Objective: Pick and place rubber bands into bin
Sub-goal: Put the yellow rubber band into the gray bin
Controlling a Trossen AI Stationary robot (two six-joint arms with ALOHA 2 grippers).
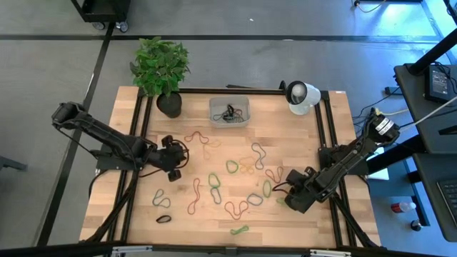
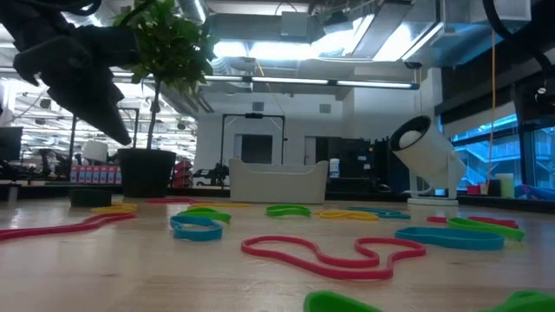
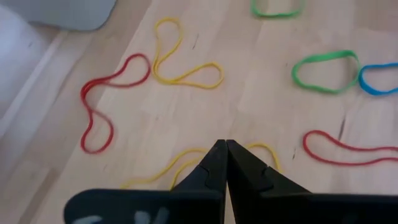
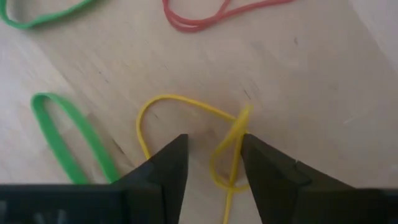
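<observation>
Many rubber bands (image 1: 214,182) in red, green, yellow and black lie loose across the wooden table. The bin (image 1: 216,116), a small translucent tray at the far edge, holds a few dark bands. My left gripper (image 3: 226,147) is shut and hangs above the table left of centre (image 1: 182,155), over a yellow band (image 3: 186,160). My right gripper (image 4: 214,142) is open and low over the table's right side (image 1: 288,187). Its fingers stand on either side of a twisted yellow band (image 4: 235,140) that lies flat on the wood. My left gripper is shut, with a yellow band's arcs (image 3: 267,150) showing on both sides of its fingertips. The fingers themselves hide where they would meet the band, but they hang too high to touch it.
A black plant pot (image 1: 170,105) stands left of the bin and a white round lamp (image 1: 301,96) right of it. Black frame rails (image 1: 327,128) run along the table's left and right sides. Red (image 3: 99,106) and green (image 3: 326,70) bands lie near the left gripper.
</observation>
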